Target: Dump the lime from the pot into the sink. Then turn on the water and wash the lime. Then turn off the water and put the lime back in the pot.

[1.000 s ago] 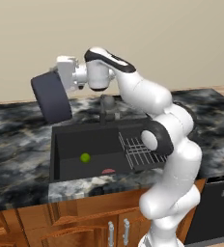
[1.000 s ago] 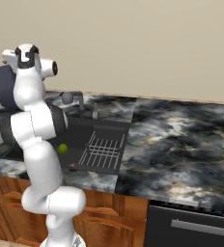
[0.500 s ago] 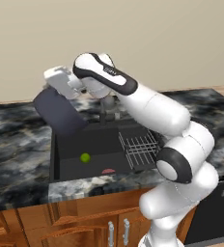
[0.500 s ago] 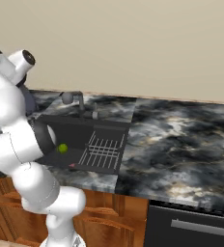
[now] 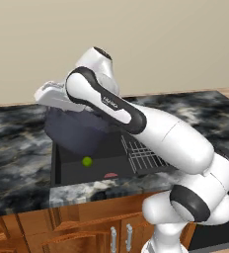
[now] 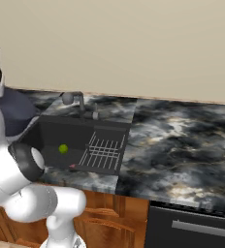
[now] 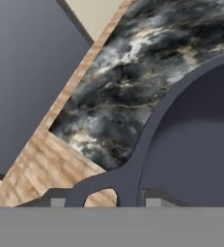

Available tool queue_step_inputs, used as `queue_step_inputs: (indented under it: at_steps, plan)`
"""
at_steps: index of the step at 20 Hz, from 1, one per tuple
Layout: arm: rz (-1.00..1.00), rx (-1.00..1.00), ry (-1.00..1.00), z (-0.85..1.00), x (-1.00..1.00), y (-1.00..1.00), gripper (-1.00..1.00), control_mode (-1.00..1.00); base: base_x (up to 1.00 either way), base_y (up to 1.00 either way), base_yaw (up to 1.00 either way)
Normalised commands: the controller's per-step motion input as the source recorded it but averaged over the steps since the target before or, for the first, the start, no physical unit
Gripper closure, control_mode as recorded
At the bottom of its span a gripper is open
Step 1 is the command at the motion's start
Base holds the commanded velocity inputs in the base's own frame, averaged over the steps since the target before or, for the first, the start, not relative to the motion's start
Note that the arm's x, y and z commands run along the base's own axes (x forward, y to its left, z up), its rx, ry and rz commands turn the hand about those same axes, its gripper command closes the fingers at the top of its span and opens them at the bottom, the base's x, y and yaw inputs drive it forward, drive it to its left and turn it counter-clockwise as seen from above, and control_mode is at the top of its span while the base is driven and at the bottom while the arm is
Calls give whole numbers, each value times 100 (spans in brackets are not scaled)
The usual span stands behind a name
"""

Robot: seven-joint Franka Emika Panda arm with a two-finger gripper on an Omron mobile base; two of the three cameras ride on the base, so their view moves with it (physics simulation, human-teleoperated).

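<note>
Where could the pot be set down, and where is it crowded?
Bare marble counter lies right of the sink, up to the wall. Inside the sink it is tighter: the wire rack takes the right part, the lime lies left of it, and the pot hangs over the left rim.

Dark marble counter (image 6: 182, 140) on wood cabinets (image 5: 77, 232). Black sink (image 6: 51, 133) set in counter. Faucet (image 6: 73, 100) stands at sink's back edge.
</note>
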Motion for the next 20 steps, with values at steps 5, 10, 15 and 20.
queue_step_inputs:
  at_steps: [5,10,15,20]
  plan:
    - [-13,-34,0,-6,-49,-43,100,-100,0,0,0]
    - [-15,-32,0,-13,-17,-62,100,-100,0,0,0]
    - [-16,-25,0,-23,-2,-80,100,-100,0,0,0]
    - [-17,-20,0,-29,-1,-89,100,-100,0,0,0]
